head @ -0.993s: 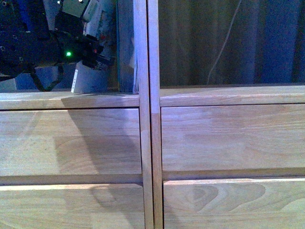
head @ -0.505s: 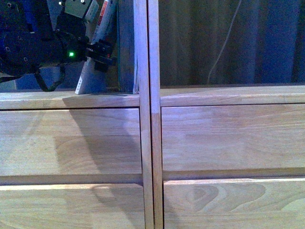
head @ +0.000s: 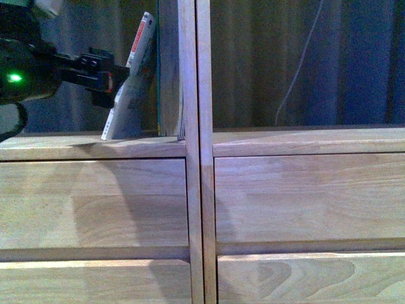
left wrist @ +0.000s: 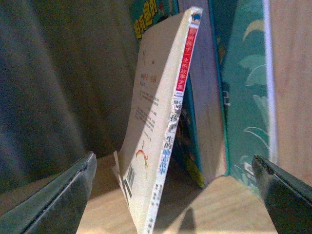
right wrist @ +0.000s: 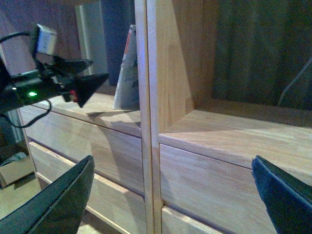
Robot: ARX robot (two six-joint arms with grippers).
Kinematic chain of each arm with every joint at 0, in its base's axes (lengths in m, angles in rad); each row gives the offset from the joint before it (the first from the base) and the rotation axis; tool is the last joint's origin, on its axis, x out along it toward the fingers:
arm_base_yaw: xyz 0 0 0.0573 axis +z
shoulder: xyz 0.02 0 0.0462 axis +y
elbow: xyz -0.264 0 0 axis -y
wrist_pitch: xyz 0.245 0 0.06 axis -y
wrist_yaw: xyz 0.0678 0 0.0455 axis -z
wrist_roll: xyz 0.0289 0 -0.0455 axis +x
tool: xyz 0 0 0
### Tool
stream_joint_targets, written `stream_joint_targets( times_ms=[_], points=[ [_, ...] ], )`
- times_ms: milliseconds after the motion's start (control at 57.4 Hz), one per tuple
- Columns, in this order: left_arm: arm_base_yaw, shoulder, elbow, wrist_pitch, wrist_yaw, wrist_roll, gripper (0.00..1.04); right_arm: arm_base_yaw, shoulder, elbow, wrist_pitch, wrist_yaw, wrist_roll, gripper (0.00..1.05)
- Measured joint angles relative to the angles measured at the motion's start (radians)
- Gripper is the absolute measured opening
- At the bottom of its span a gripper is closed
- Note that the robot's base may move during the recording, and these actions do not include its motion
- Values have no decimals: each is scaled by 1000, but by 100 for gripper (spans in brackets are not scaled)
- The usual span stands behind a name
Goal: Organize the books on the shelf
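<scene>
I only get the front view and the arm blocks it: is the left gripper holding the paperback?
Observer: No. In the left wrist view the left gripper is wide open, with the paperback between its fingers, touching neither.
Operator: What is it leaning on?
Observer: Its top leans on the next book. A teal book stands past that, by the wooden wall.
Operator: And the right arm?
Observer: The right gripper is open and empty, facing the shelf.
</scene>
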Motion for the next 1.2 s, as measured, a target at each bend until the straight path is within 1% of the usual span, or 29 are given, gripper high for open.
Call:
stream_joint_targets(
  times_ms=[139,174,279,296,313,331,383,400,435,470,488,505,522,557,575,592,609,627,662,679,731,766,784,836,853,871,958,1097,1201],
  points=[
    [51,-207,-191,-11,70,-106,97,0,0,0,0,0,0,98],
    [60,-248,-227,-13,71,-127,97,0,0,0,0,0,0,98],
    [69,-303,-250,-13,75,-158,97,0,0,0,0,0,0,98],
    [66,-309,-249,-27,50,-159,97,0,0,0,0,-2,0,98],
    [54,-319,-246,-80,-20,-162,94,0,0,0,0,-1,0,98],
    [49,-325,-246,-113,-60,-163,92,0,0,0,0,-1,0,98],
    [34,-372,-277,-277,-261,-166,81,0,0,0,0,-1,0,98],
    [33,-380,-288,-293,-286,-167,80,0,0,0,0,-1,0,98],
    [32,-412,-344,-311,-368,-167,73,-1,0,0,0,1,0,98],
    [33,-432,-386,-306,-392,-167,67,-1,0,0,0,2,0,98],
    [35,-445,-414,-297,-406,-168,64,3,-3,2,-14,31,-9,97],
    [39,-458,-441,-286,-411,-169,60,21,-13,13,-67,108,-24,94],
    [40,-465,-454,-281,-411,-170,58,30,-17,18,-100,148,-30,92],
    [44,-490,-505,-259,-411,-171,51,57,-41,26,-215,300,-53,86],
    [45,-497,-517,-253,-411,-171,50,60,-48,25,-240,334,-56,84],
    [45,-510,-541,-243,-409,-171,46,63,-60,16,-280,395,-64,81],
    [48,-516,-552,-237,-405,-171,44,64,-66,10,-295,423,-66,79],
    [60,-529,-575,-227,-386,-171,41,64,-79,-6,-312,474,-72,76],
    [73,-547,-607,-215,-362,-171,35,61,-95,-35,-316,525,-80,71],
    [76,-553,-617,-210,-362,-171,34,60,-100,-45,-316,534,-81,69],
    [90,-587,-673,-188,-357,-171,23,51,-131,-100,-305,550,-87,59],
    [94,-602,-699,-178,-358,-171,18,46,-146,-125,-296,550,-88,54],
    [95,-607,-708,-175,-358,-172,16,42,-151,-133,-293,545,-89,52],
    [96,-633,-750,-163,-357,-171,7,3,-174,-169,-281,483,-93,43],
    [96,-643,-765,-158,-356,-171,4,-10,-183,-184,-276,474,-96,40],
    [96,-649,-773,-156,-356,-172,2,-14,-187,-192,-274,472,-97,38],
    [96,-687,-828,-145,-356,-174,3,-33,-219,-241,-259,462,-101,25],
    [97,-755,-904,-137,-352,-174,3,-39,-277,-313,-246,465,-105,3],
    [98,-820,-962,-140,-356,-174,3,-39,-323,-362,-243,463,-105,3]
  ],
)
